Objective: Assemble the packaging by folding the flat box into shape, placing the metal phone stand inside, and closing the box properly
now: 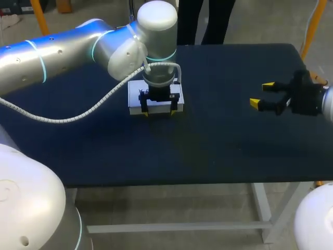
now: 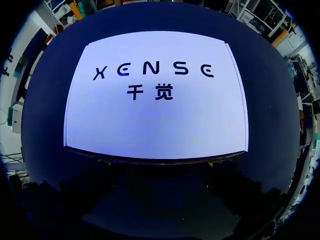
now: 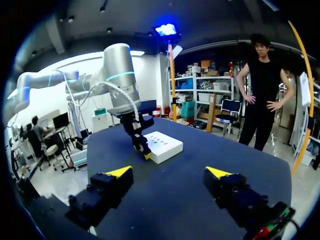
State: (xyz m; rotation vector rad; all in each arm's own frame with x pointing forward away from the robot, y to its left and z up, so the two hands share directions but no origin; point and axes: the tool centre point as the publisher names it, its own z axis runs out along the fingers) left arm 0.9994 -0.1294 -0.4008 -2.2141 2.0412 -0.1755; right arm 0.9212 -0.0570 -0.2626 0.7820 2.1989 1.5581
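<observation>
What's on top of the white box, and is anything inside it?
The left tool hangs over the white box, yellow tips at its near edge; its printed top is otherwise bare. The box is closed, so its inside is hidden.

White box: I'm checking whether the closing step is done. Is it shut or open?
Shut: the white box lies as a closed block, top face unbroken, no flap raised.

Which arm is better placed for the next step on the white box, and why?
Left. The left gripper sits directly over the white box, at its near edge. The right gripper hangs open well off to the side, apart from the box.
</observation>
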